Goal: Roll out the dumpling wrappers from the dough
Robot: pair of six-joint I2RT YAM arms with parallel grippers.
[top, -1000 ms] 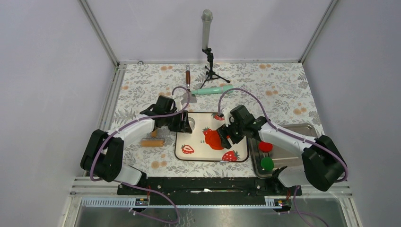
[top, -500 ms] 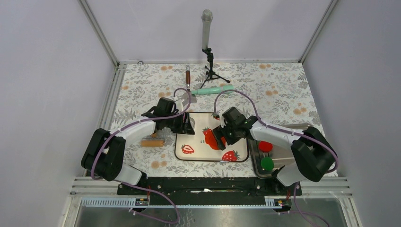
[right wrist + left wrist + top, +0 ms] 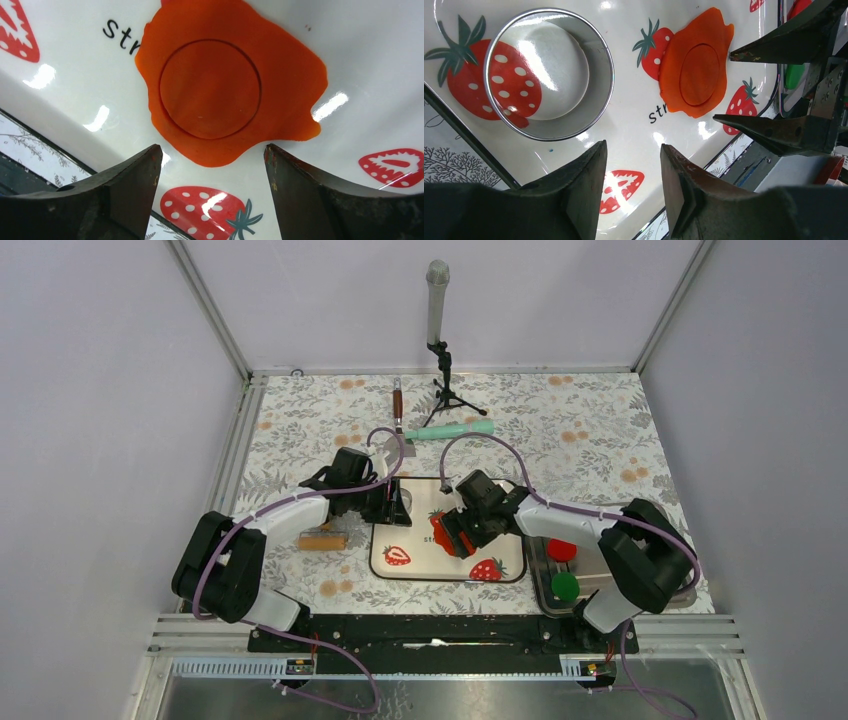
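Lying flat, dough (image 3: 295, 85) longest across right pincer (image 3: 212, 148)

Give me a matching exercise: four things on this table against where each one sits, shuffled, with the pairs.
1 dough
2 ring cutter
3 green disc
4 wooden roller

A in the metal tray
B on the tablecloth beside the board
C flat on the board, circle cut into it
D shiny, standing on the board

Pairs: 1-C, 2-D, 3-A, 4-B
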